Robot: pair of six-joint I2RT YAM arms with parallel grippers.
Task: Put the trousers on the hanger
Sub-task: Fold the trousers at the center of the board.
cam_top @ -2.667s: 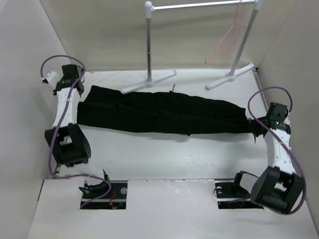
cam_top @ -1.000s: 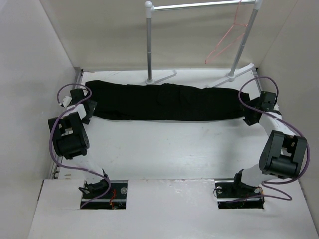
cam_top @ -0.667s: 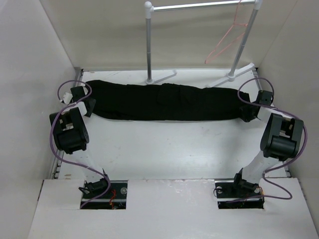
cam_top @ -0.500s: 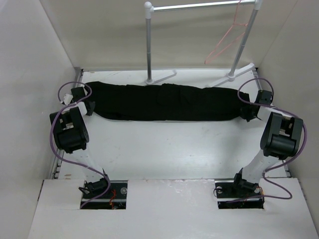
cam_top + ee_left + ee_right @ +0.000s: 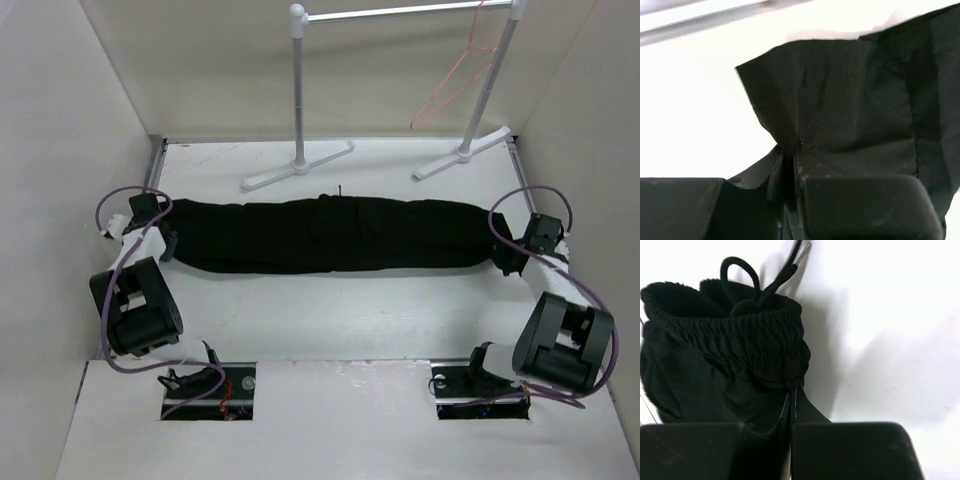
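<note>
On the white table [image 5: 330, 310], left fingers [image 5: 860, 205] and right fingers [image 5: 850, 450] each pinch shut on the trousers [image 5: 330, 232].

My L gripper [image 5: 166, 240] sits low at the left edge, jaws pinched tight on the trousers [image 5: 330, 235]; R gripper [image 5: 507, 258] same at right edge. Both elbows folded near.

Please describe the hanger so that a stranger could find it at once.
At the far side of the table stands a white rack with a silver bar. The hanger hangs near the bar's right end: the only thin pink wire shape there.
</note>
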